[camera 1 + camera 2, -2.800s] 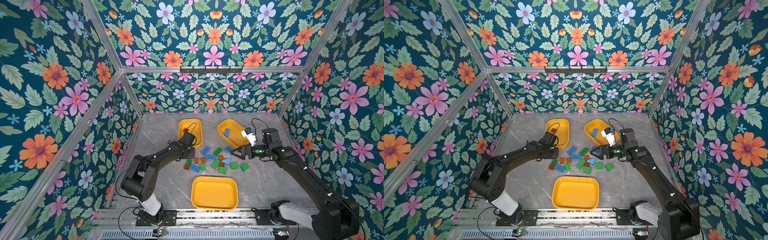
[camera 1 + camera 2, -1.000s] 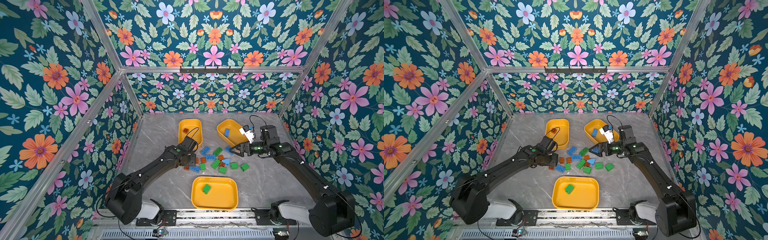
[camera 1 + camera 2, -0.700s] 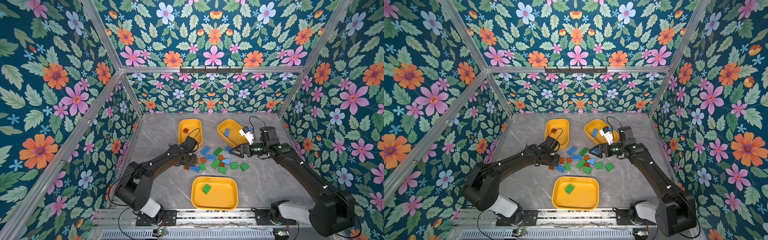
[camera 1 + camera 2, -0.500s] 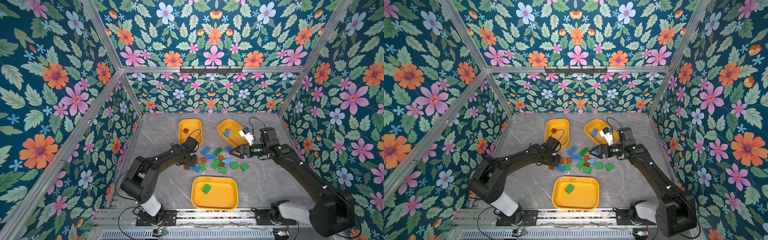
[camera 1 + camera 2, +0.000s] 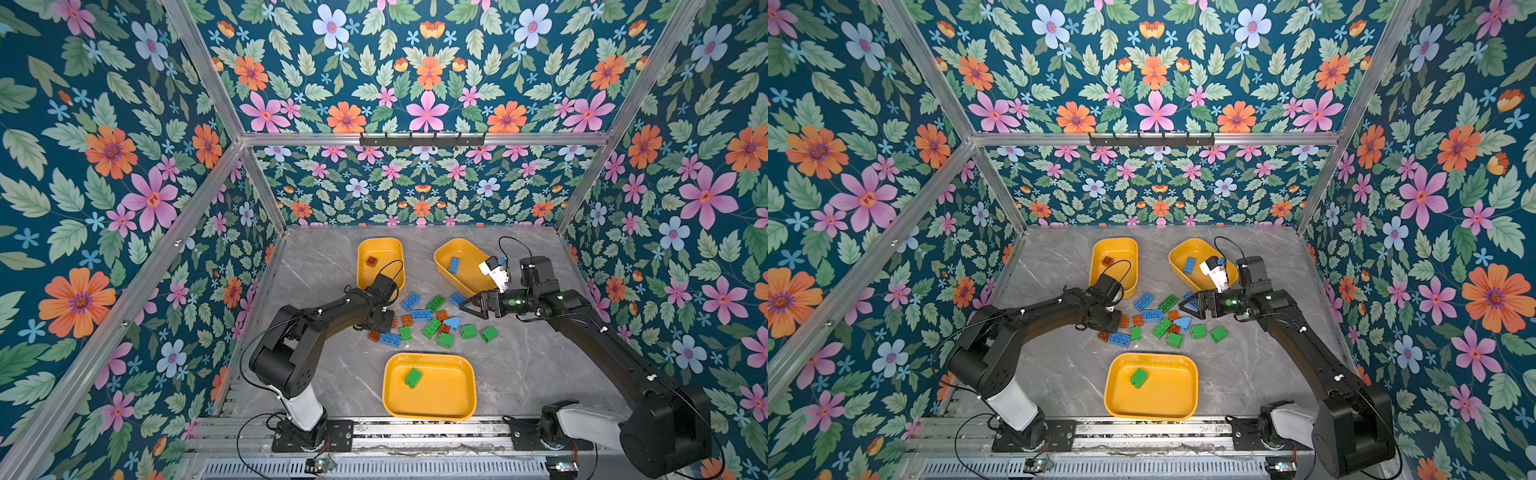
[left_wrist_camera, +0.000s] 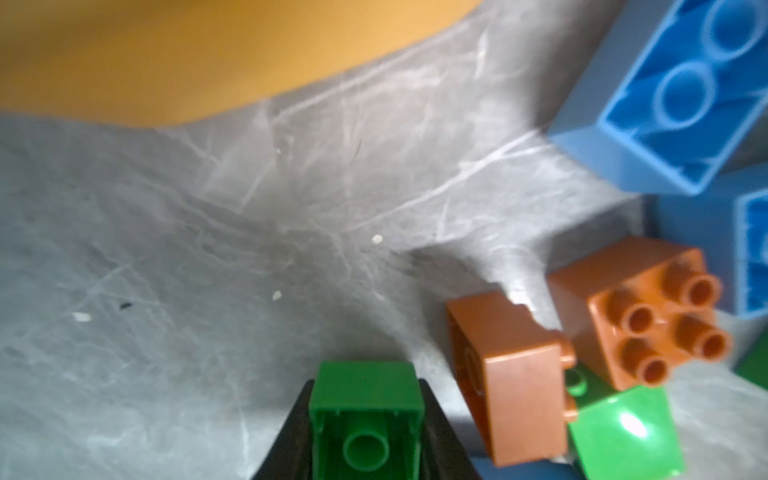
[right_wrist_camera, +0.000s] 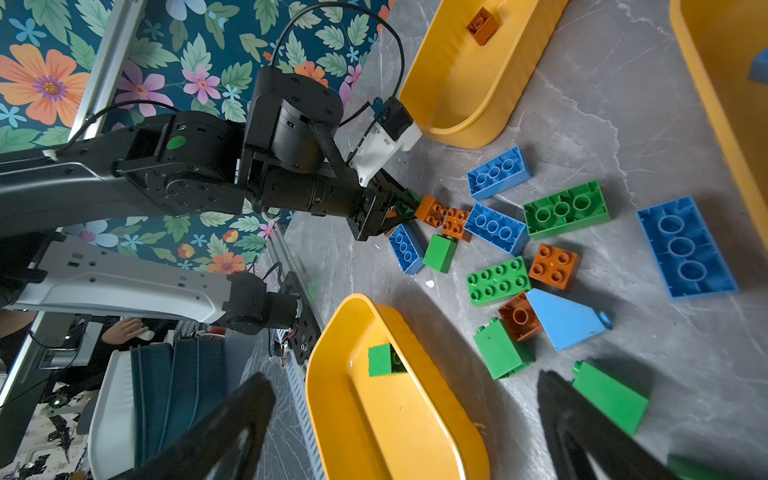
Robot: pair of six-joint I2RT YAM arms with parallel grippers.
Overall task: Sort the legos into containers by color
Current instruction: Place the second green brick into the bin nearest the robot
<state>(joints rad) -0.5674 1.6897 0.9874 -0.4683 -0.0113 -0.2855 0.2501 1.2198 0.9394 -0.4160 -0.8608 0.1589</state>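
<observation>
- The small green brick [image 6: 365,392] sits between the fingers of my left pincer [image 7: 400,204]. I have closed onto it, and its hollow underside faces my wrist camera. I cannot tell whether it has left the table.
- Just beside it lie two reddish-brown square bricks, one studs-up [image 6: 652,316] and one tipped on its side [image 6: 511,374].
- The loose legos [image 5: 432,327], blue, green and reddish-brown, lie clustered between the three trays. A light-blue sloped piece [image 5: 452,322] is among them.
- My right pincer [image 5: 471,306] hangs at the cluster's right edge, jaws spread wide, gripping nothing.
- The near tray [image 5: 444,386] holds one green brick [image 5: 413,377].
- The far left tray [image 5: 386,253] holds one reddish-brown brick [image 5: 371,261].
- The far right tray [image 5: 469,255] holds one blue brick [image 5: 453,265].
- Everything rests on a grey marbled table [image 5: 324,270].
</observation>
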